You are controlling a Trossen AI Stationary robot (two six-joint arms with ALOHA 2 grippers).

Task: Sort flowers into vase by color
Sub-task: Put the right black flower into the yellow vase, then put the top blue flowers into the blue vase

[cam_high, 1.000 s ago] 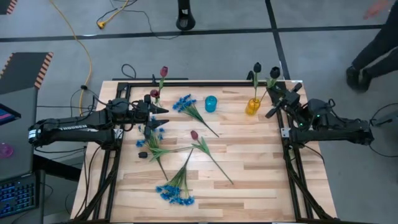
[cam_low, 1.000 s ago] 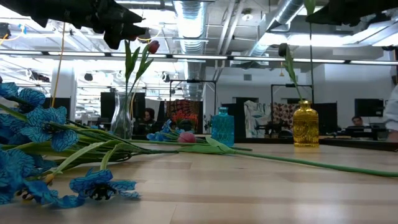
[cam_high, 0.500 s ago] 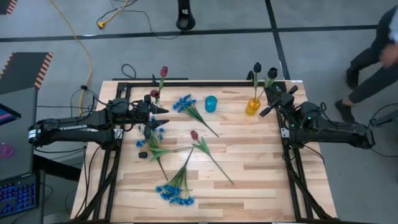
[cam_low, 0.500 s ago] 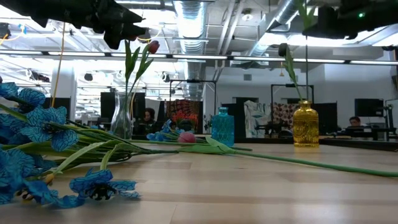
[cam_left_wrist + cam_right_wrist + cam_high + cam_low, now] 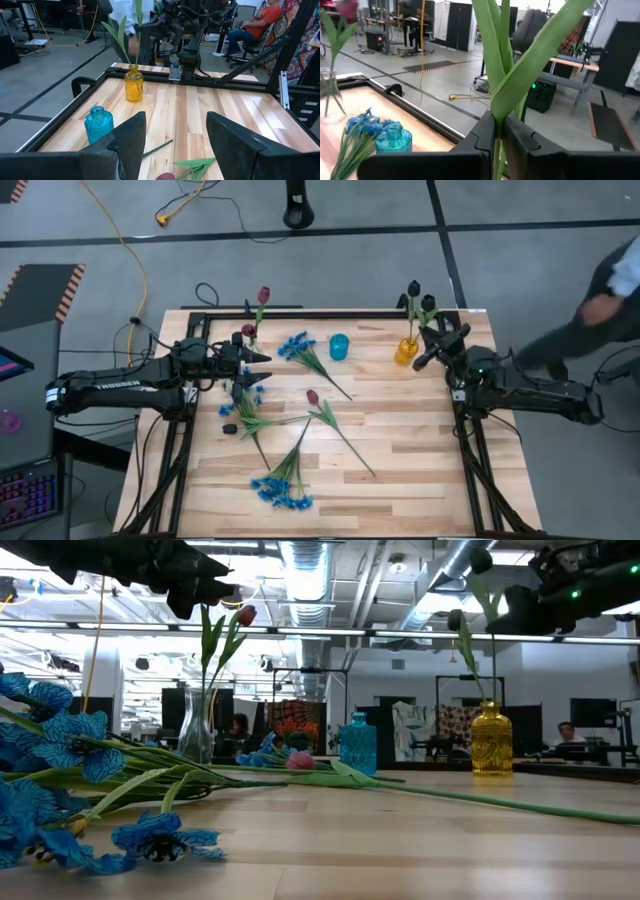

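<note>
My right gripper point(image 5: 432, 345) is shut on a near-black tulip point(image 5: 428, 303) just right of the yellow vase point(image 5: 406, 351), which holds another near-black tulip point(image 5: 413, 285). My left gripper point(image 5: 256, 361) hangs open and empty beside the clear vase point(image 5: 197, 730), where red tulips point(image 5: 263, 295) stand. A blue vase point(image 5: 339, 346) stands between the two vases. Blue flower bunches point(image 5: 296, 346) point(image 5: 280, 489) and one red tulip point(image 5: 312, 396) lie flat on the table. My right gripper pinches the tulip's green stem point(image 5: 496, 124) between its two fingers, just below the leaves. The fingers come in about level from the table's right side and lie across the stem. The tulip stands upright, lifted clear of the table, bud point(image 5: 480, 560) above the fingers.
More blue blossoms point(image 5: 250, 394) lie under my left gripper. A black frame point(image 5: 465, 430) runs along the table's edges. A person point(image 5: 610, 290) moves past beyond the table's right side. Bare wood point(image 5: 410, 440) lies at the near right.
My right gripper has come down and gone toward the table's left, nearer the yellow vase, carrying the near-black tulip upright. The person beyond the right edge has walked along.
</note>
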